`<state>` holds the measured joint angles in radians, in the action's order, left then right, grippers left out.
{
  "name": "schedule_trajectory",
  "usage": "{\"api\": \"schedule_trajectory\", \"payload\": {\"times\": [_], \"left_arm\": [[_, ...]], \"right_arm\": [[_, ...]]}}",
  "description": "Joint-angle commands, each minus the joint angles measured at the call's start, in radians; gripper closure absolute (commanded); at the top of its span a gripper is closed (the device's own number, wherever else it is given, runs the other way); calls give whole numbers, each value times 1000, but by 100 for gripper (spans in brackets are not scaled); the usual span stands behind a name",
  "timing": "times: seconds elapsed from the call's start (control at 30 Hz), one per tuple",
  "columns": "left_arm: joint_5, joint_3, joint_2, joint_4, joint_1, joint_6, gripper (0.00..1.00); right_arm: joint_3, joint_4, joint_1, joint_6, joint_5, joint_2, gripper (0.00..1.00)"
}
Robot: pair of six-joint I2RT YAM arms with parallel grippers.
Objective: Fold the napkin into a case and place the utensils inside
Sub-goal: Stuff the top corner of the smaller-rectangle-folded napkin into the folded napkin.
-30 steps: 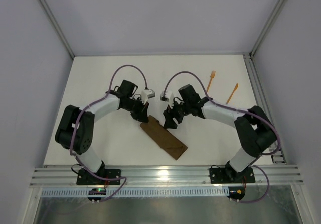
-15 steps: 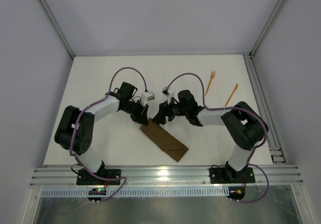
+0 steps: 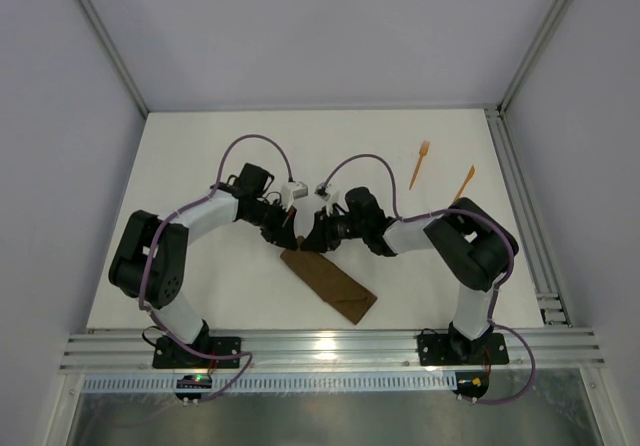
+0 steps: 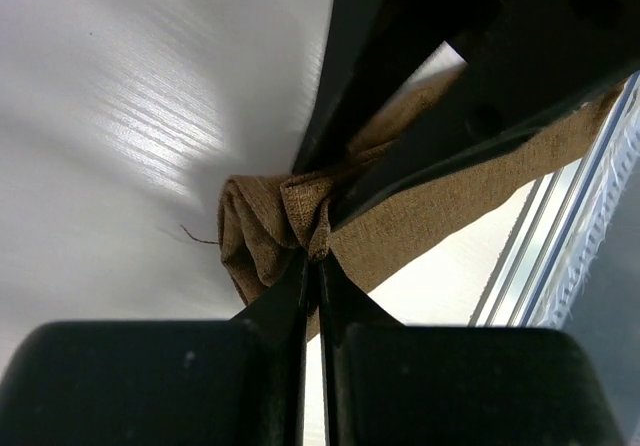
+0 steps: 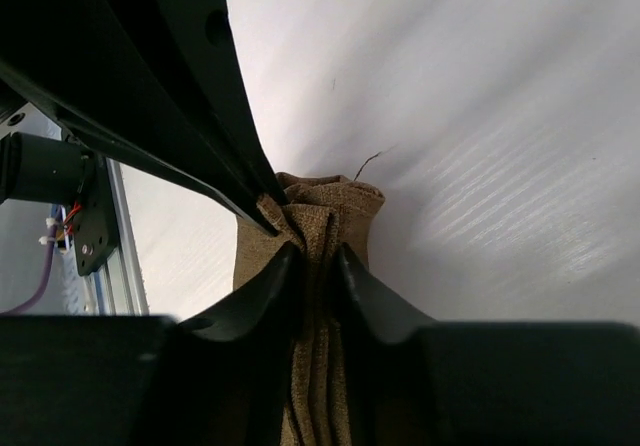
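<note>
White counter (image 3: 200,156) between pale walls fills the overhead view. Over the last second the right arm has swung inward, and the right claw (image 3: 311,238) now sits at the far end of the dark brown cloth napkin (image 3: 330,284), just beside the left claw (image 3: 283,233). The napkin lies as a narrow diagonal strip with its near end close to the counter's front rail. The orange plastic fork (image 3: 419,164) and the orange pointed plastic utensil (image 3: 462,184) lie side by side at the far right, the pointed one near the side rail. Bare surface behind and left of the claws leaves room to pull.

From the left wrist, the left claw (image 4: 312,266) is pinched tight on a bunched napkin (image 4: 262,228) corner.

From the right wrist, the right claw (image 5: 314,258) has narrowed onto the layered napkin (image 5: 330,206) end, both fingers (image 5: 372,291) touching cloth. With both claws together at that end, another fold or an opening of the case looks ready.
</note>
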<state>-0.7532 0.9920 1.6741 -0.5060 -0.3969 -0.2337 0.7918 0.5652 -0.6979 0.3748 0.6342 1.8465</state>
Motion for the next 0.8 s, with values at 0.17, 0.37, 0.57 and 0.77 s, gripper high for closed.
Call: {"api": "schedule_trajectory", "payload": {"times": [0.17, 0.37, 0.57, 0.77], "left_arm": [[-32, 39, -8, -20, 6, 28, 63], [69, 149, 9, -25, 92, 171, 54], [101, 162, 108, -84, 55, 123, 54], [72, 134, 122, -150, 10, 60, 53]], "right_arm": [[-6, -13, -14, 16, -17, -32, 97], [-17, -77, -38, -23, -76, -53, 97], [-25, -123, -95, -103, -152, -88, 97], [-74, -93, -130, -122, -212, -119, 97]]}}
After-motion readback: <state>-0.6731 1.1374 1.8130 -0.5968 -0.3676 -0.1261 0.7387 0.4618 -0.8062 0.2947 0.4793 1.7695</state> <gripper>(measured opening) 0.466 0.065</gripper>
